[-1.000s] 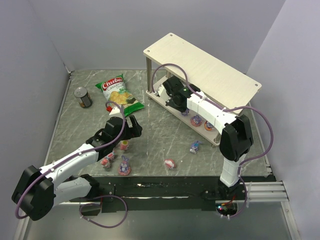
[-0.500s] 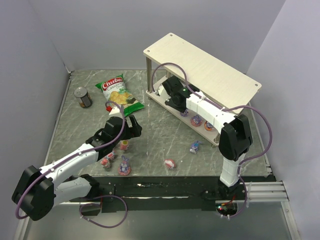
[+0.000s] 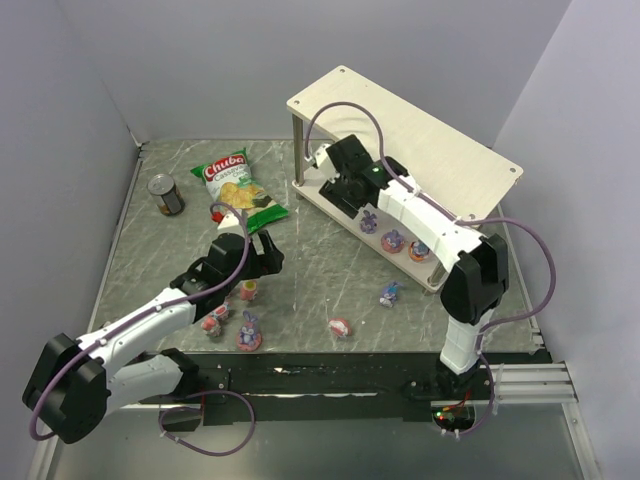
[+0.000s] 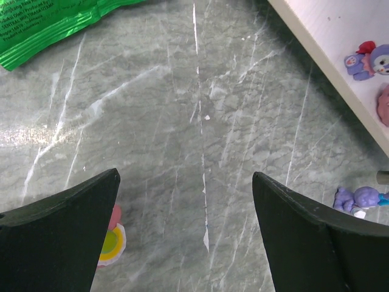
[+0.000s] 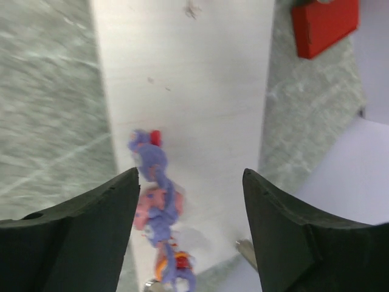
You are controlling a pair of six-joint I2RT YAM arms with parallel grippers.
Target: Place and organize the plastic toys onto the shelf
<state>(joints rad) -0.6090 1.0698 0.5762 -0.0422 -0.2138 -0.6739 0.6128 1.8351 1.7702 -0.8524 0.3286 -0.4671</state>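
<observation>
The shelf [image 3: 410,125] stands at the back right. Three plastic toys [image 3: 368,222] stand in a row on its lower board [image 5: 200,91]. In the right wrist view they show as blurred purple and pink figures [image 5: 157,182]. My right gripper [image 3: 345,190] hangs open under the top board, just left of that row, and its jaws [image 5: 191,176] hold nothing. Several more toys lie on the table: a pink one [image 3: 249,290], a purple one [image 3: 248,333] and another purple one [image 3: 389,293]. My left gripper [image 3: 268,255] is open above the table [image 4: 185,175], with a pink toy [image 4: 112,240] beside its left finger.
A green chip bag [image 3: 235,185] lies at the back centre, with a dark can [image 3: 168,194] to its left. A red-pink toy [image 3: 341,326] lies near the front edge. A red block [image 5: 322,24] sits behind the shelf. Grey walls close in the table.
My right gripper has opened and drawn back toward the shelf's left end. It left a purple toy on the lower board. The left arm has not moved.
</observation>
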